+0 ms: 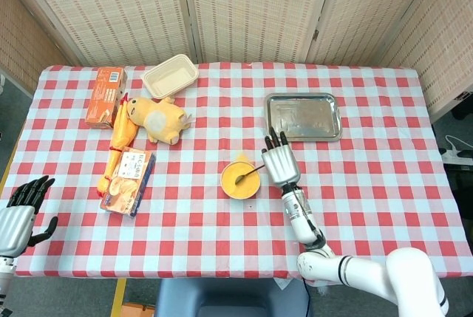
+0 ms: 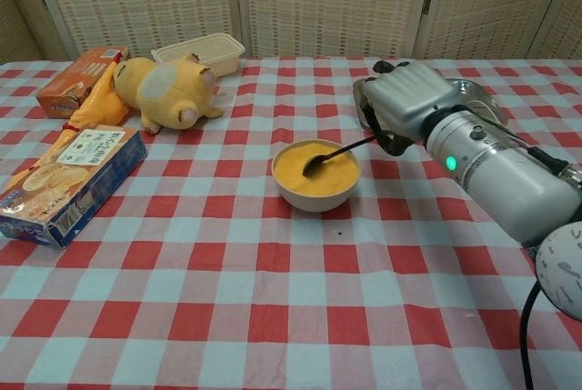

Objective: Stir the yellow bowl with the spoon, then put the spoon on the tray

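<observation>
Stir step underway: right robot hand [image 2: 406,104] grips spoon [image 2: 337,151], tip in yellow bowl [image 2: 316,175], frame ctr. Tray [image 1: 304,117] upper right, spoon drop-off not yet done. Left robot hand [image 1: 18,210] lower left, open, idle.

We find no lettering we can read: the blue snack box [image 2: 65,185] carries print on its pale label, and the orange box [image 2: 80,68] shows markings on its side, but both are too small and blurred for us to make out.
</observation>
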{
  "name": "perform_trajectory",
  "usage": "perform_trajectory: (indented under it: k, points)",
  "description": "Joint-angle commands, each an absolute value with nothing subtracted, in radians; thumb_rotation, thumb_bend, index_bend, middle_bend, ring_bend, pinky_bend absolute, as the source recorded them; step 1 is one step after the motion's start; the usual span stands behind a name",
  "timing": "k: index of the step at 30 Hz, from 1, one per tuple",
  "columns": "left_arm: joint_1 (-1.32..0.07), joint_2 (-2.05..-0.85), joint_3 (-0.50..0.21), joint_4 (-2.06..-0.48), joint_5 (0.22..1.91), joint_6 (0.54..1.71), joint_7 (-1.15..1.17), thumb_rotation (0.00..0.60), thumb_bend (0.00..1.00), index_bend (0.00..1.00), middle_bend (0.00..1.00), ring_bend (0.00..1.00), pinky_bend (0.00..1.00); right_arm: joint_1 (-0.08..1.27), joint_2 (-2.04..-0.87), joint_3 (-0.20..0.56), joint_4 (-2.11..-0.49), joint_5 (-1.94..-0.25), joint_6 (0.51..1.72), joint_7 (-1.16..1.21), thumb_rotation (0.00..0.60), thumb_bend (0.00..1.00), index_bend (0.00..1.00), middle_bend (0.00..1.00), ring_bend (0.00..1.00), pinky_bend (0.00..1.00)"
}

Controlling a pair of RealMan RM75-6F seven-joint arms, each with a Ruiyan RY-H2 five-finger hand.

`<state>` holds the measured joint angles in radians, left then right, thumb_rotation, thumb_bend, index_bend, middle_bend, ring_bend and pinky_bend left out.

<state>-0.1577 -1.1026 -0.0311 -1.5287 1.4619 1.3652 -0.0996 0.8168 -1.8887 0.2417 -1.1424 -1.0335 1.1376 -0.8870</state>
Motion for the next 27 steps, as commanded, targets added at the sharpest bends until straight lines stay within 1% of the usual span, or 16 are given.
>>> perform_trajectory:
  k: [1,6,17,21,27]
  points:
    - [-0.158,-1.103,-0.031,-1.528,1.463,1.366,-0.098,0.6,0.45,0.0,0.0,0.0,0.07,0.815,-1.897,0.244,-1.128,-1.065,1.161,-0.845,0.6,0.87,1.0,0.22,0.02,0.16]
    - [-0.158,-1.106,-0.033,-1.529,1.461,1.368,-0.09,0.6,0.45,0.0,0.0,0.0,0.07,0.796,-1.865,0.225,-1.145,-1.112,1.177,-0.8,0.6,0.87,1.0,0.22,0.02,0.16]
    - [-0.155,-1.116,-0.031,-1.537,1.464,1.376,-0.058,0.6,0.45,0.0,0.0,0.0,0.07,0.744,-1.734,0.167,-1.332,-1.124,1.159,-0.84,0.6,0.87,1.0,0.23,0.02,0.16]
    - [-0.157,-1.117,-0.03,-1.537,1.467,1.373,-0.056,0.6,0.45,0.0,0.0,0.0,0.07,0.735,-1.716,0.152,-1.348,-1.109,1.147,-0.869,0.6,0.87,1.0,0.22,0.02,0.16]
    - [-0.158,-1.118,-0.028,-1.535,1.47,1.371,-0.057,0.6,0.45,0.0,0.0,0.0,0.07,0.742,-1.722,0.15,-1.337,-1.087,1.119,-0.891,0.6,0.87,1.0,0.23,0.02,0.16]
